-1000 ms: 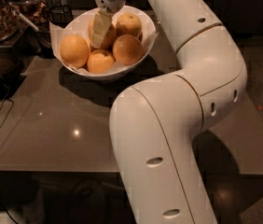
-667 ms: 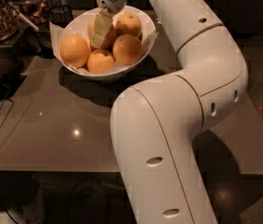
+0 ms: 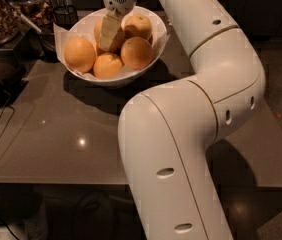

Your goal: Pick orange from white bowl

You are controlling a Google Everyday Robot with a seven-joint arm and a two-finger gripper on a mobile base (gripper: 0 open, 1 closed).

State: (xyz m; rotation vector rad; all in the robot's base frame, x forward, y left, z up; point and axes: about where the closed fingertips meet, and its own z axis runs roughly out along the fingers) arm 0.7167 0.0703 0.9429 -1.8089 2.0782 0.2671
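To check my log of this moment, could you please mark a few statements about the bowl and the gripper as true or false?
1. The gripper is low among the oranges in the white bowl. True.
2. The white bowl is empty. False: it holds several oranges.
3. The white bowl stands on the floor. False: it stands on the grey counter.
4. White paper lines the white bowl. True.
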